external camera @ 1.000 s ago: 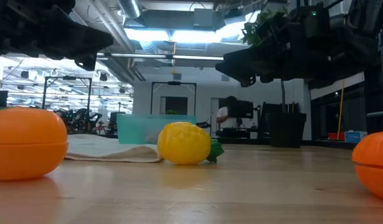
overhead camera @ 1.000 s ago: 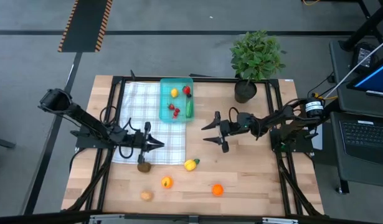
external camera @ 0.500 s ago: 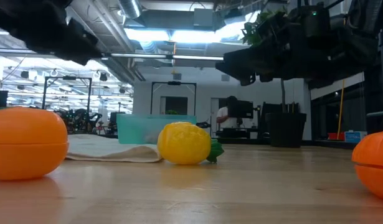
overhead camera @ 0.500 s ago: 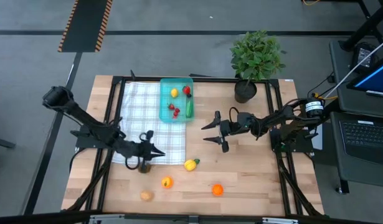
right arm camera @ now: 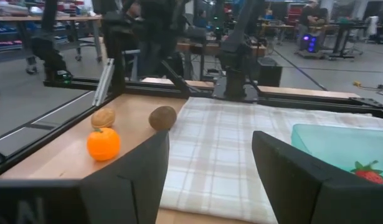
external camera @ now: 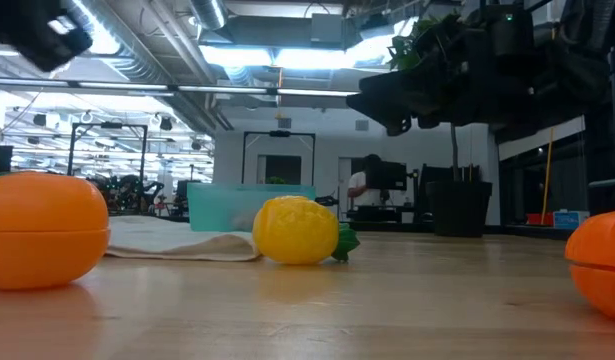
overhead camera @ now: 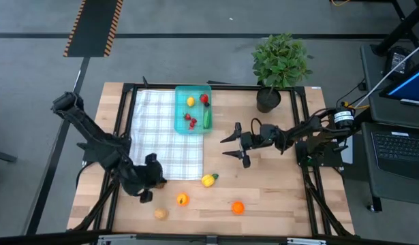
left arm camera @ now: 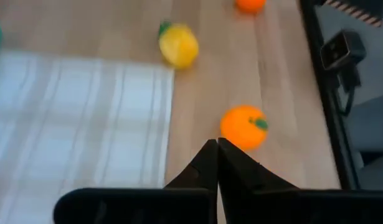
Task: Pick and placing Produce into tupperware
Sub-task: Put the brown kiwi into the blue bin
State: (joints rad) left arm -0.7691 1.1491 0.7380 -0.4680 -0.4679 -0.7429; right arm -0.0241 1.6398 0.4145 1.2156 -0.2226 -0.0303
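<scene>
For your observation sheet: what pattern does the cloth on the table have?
White with a grey check, the cloth shows best in the high view.

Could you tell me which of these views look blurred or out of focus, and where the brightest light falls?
Left wrist view: the checked cloth and yellow fruit are smeared soft. Low view: the near orange piece is soft, and the ceiling lights glare brightest. High view: evenly lit, crisp. Right wrist view: the near fingers are blurred.

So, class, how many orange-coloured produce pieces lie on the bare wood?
2. One orange piece lies just past the checked cloth; the second orange piece sits to its right. The arms might hide more.
</scene>
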